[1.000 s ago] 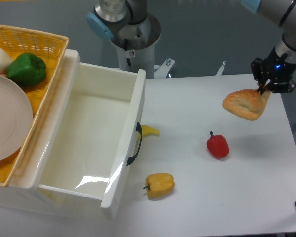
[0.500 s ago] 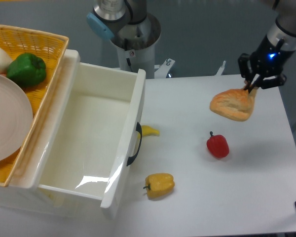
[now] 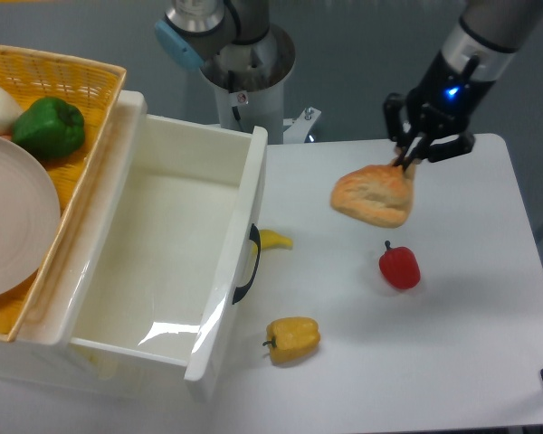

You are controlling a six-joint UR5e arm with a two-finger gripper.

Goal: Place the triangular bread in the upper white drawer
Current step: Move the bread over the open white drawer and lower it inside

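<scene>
The triangular bread is golden-brown and puffy, and it hangs in the air above the table right of centre. My gripper is shut on its upper right corner, the black fingers pinching the crust. The upper white drawer stands pulled open at the left, with deep glossy walls, a black curved handle on its front and nothing inside. The bread is well to the right of the drawer's front wall.
A red pepper lies below the bread, a yellow bell pepper near the drawer's front corner, and a small yellow piece by the handle. A yellow wicker basket at the far left holds a green pepper, a plate and a white object.
My gripper has carried the bread leftwards and slightly up, from near the table's right edge toward the drawer. The peppers and the drawer have not moved.
</scene>
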